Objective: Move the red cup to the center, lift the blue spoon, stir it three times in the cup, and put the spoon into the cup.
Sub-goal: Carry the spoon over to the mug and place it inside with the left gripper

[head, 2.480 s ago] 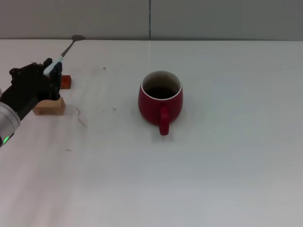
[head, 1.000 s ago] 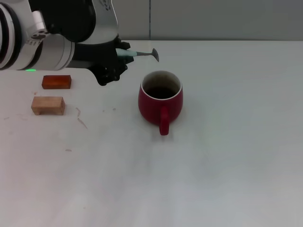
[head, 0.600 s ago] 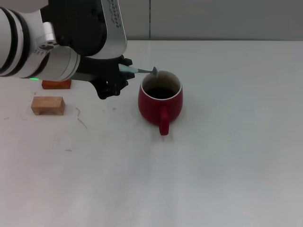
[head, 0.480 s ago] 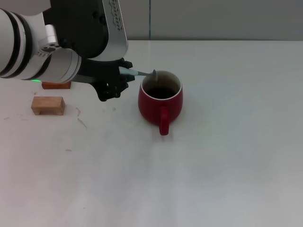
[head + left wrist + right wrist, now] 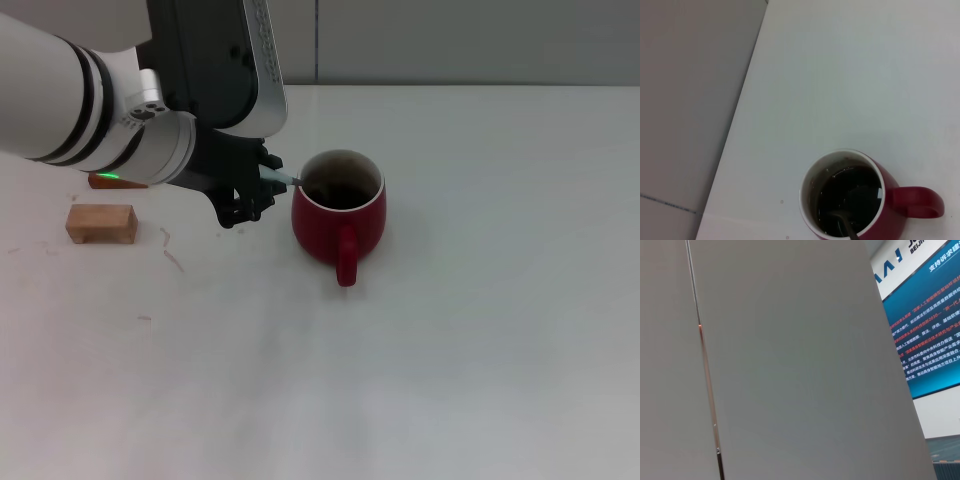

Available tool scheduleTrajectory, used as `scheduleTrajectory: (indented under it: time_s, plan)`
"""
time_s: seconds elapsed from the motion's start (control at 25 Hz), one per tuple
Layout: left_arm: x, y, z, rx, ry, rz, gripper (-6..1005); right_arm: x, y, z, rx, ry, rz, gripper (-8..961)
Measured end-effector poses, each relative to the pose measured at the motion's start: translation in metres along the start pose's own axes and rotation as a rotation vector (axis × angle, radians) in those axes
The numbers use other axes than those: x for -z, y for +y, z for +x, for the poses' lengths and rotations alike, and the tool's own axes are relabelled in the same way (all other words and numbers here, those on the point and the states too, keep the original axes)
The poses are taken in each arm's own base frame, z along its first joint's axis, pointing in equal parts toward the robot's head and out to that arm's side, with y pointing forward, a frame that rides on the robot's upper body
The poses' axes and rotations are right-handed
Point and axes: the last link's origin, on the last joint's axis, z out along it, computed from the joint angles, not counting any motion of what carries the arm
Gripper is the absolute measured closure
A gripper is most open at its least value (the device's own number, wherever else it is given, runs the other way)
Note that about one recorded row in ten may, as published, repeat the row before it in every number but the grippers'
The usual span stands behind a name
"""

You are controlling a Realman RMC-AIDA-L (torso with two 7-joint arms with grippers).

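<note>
Head view, from the table's near edge outward: a wide stretch of bare white table (image 5: pixel 420 380) comes first. Past it, around the table's middle, stands the red cup (image 5: pixel 339 213), upright, its thick handle pointing toward the near edge and dark liquid inside its white rim.

Just beside the cup, on the side toward the table's left edge, hangs the left gripper (image 5: pixel 262 186), black, at the end of a bulky white and black arm that reaches in from the far left corner. Its fingers are closed on the pale handle of the blue spoon (image 5: pixel 287 180), which slants over the cup's rim and down inside. The left wrist view shows the cup (image 5: pixel 852 200) from above, with the spoon's (image 5: pixel 845 222) grey bowl dipped into the dark liquid near the wall opposite the handle.

Nearer the left edge lies a small wooden block (image 5: pixel 101 223). Just beyond it, a red-orange block (image 5: pixel 110 182) peeks out from under the arm.

At the far edge rises a plain grey wall. The right gripper appears in no view.
</note>
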Motion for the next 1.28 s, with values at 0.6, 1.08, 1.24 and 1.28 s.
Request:
scheduleTrajectory:
  time_s: [0.6,1.08,1.24,1.28]
  plan:
    - [-0.027,0.0,0.026,-0.076,0.027,-0.035,824,0.001,-0.001,0.0,-0.008,0.005,-0.003,199]
    - [-0.017,0.011,0.019,-0.088,-0.006,-0.047,825,0.003,-0.003,0.001,-0.004,0.013,0.003,199]
    - [-0.014,0.005,0.009,-0.075,-0.042,-0.012,825,0.002,-0.002,0.001,-0.006,0.012,0.001,199]
    - [-0.014,0.004,0.008,-0.071,-0.044,-0.007,825,0.002,-0.002,0.001,-0.007,0.011,-0.001,199]
